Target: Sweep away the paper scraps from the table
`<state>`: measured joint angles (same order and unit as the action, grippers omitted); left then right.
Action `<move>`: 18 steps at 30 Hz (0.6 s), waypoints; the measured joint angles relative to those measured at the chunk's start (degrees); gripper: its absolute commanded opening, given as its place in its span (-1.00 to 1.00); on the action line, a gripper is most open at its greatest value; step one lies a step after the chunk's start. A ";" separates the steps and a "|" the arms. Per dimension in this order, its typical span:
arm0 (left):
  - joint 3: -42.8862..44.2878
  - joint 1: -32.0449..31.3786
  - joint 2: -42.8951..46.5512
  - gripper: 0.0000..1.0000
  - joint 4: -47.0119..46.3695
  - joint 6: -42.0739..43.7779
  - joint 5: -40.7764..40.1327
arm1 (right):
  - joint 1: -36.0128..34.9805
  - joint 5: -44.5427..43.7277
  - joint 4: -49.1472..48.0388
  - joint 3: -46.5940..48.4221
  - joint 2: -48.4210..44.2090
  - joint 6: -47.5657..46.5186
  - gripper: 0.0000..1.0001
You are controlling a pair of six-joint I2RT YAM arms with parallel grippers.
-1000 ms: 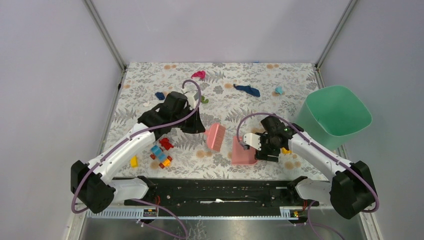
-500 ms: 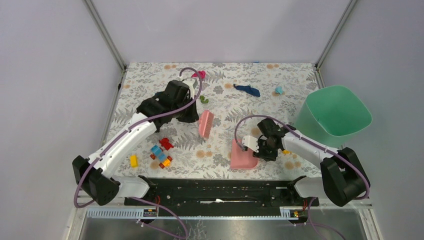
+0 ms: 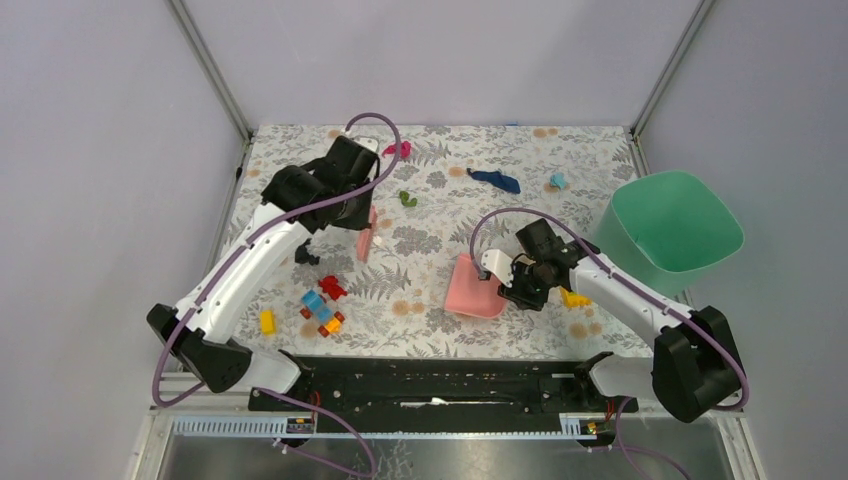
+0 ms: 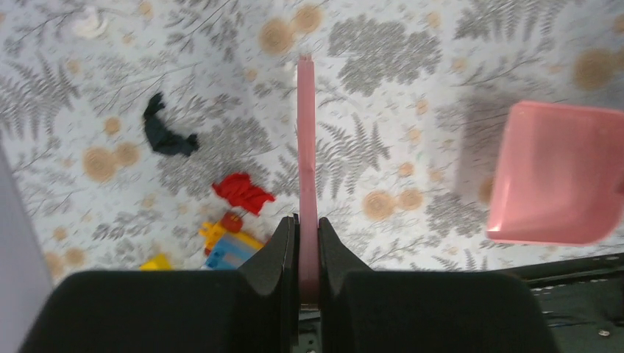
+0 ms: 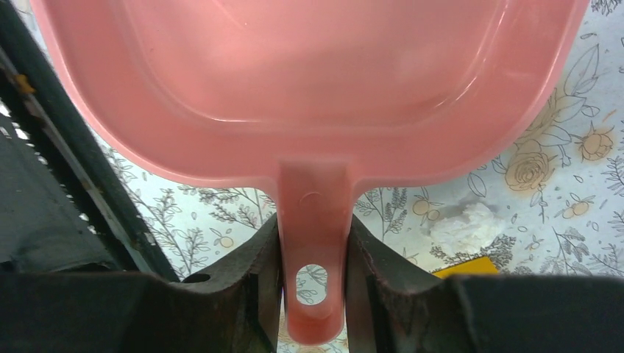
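I'm driving a lab cell: plain grey walls (image 3: 430, 60), aluminium posts (image 3: 208, 68) at the far corners of the table (image 3: 440, 205).

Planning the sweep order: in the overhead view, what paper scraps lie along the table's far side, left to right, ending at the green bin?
magenta scrap → dark blue scrap → teal scrap → green bin

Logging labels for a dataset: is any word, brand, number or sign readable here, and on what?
None readable. The pink dustpan, brush, green bin, toy bricks and table show no lettering; the table's cloth has only fern and flower prints.
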<state>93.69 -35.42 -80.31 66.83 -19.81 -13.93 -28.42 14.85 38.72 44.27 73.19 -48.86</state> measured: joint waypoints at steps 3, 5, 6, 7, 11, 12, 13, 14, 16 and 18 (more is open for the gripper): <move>-0.35 -0.28 -0.59 -1.00 3.13 0.37 -3.72 | 0.00 1.73 0.39 0.02 -0.87 0.94 -0.84; -0.90 -0.66 -1.81 -1.00 4.98 0.28 -7.13 | 0.00 2.73 0.63 0.02 -0.87 1.18 -0.85; -1.29 -0.90 -2.58 -1.00 5.68 0.09 -9.03 | 0.00 3.02 0.81 0.02 -0.87 1.20 -0.86; -1.81 -1.25 -3.61 -1.00 6.54 -0.13 -11.21 | 0.00 3.41 1.01 0.02 -0.83 1.20 -0.87; -4.07 -2.47 -7.96 -1.00 8.83 -0.96 -17.57 | -0.42 4.85 2.73 0.76 0.48 1.29 -0.89; -4.33 -2.71 -8.96 -1.00 9.31 -1.14 -18.56 | -0.87 4.72 2.93 1.11 1.03 1.42 -0.89; -4.33 -2.95 -9.99 -1.00 9.84 -1.36 -19.69 | -1.86 4.42 3.13 1.55 1.70 1.66 -0.90; -4.35 -3.06 -10.40 -1.00 10.03 -1.51 -20.28 | -3.08 3.98 3.21 1.90 2.27 1.90 -0.91; -4.55 -3.21 -10.88 -1.00 10.38 -2.10 -22.27 | -6.08 2.64 3.45 2.73 3.43 2.34 -0.91; -5.42 -3.32 -10.91 -1.00 10.69 -2.84 -24.04 | -8.72 1.44 3.96 3.93 4.66 2.78 -0.91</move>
<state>88.27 -38.74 -91.22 77.52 -22.65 -37.98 -37.15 16.29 42.68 48.21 77.84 -46.09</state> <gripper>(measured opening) 0.109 0.365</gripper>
